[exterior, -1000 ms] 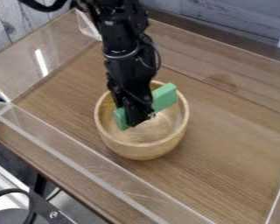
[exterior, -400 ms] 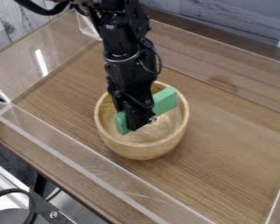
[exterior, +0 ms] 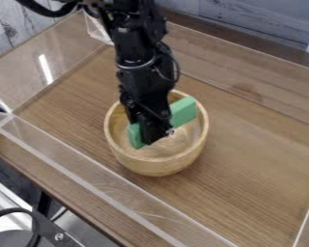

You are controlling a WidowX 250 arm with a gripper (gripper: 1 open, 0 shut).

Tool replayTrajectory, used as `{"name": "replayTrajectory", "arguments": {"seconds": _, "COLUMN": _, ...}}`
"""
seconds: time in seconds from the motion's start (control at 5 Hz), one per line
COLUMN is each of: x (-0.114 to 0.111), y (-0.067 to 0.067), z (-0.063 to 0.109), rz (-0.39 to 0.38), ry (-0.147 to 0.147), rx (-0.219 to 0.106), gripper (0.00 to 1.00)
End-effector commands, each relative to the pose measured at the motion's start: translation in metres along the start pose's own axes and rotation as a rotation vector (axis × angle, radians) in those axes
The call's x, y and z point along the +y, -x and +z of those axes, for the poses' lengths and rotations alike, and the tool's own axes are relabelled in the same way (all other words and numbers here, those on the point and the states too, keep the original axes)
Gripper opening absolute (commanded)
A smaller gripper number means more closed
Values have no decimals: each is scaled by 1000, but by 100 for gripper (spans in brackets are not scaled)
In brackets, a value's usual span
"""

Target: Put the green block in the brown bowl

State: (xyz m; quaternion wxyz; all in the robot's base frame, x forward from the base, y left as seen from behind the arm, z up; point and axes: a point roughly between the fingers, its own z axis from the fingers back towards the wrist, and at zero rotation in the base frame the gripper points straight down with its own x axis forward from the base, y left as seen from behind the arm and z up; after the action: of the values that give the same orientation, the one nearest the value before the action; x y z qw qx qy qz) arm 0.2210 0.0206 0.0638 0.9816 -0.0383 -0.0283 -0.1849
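- I see the bowl [exterior: 157, 145] just below the middle of the frame: round, deep and thick-walled, light tan wood with faint grain on its pale inside.
- The block [exterior: 180, 110] is a small matte green bar with flat faces and square edges. It lies tilted inside the bowl, its upper end leaning toward the right part of the rim and its middle hidden behind the gripper.
- My gripper [exterior: 150, 135] is black and hard-looking, pointing straight down into the bowl from a jointed black arm [exterior: 138, 48] that comes in from the top centre.
- The jaws are closed on the block down inside the bowl; a bit of green shows at their tips.
- The table [exterior: 247, 145] has a brown wood-grain surface, smooth and matte.
- Clear plastic walls [exterior: 67, 193] with glossy edges fence the table on the lower left and upper right.
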Motion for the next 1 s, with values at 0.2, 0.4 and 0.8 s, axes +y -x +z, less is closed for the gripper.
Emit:
{"name": "replayTrajectory", "arguments": {"seconds": 0.2, "x": -2, "y": -5, "z": 6, "rz": -8, "ry": -7, "rx": -24, "gripper": 0}}
{"name": "replayTrajectory", "arguments": {"seconds": 0.4, "x": -2, "y": -5, "z": 5, "rz": -9, "ry": -4, "rx": -18, "gripper": 0}}
{"name": "replayTrajectory", "arguments": {"seconds": 0.8, "x": -2, "y": -5, "z": 2, "rz": -10, "ry": 1, "rx": -7, "gripper": 0}}
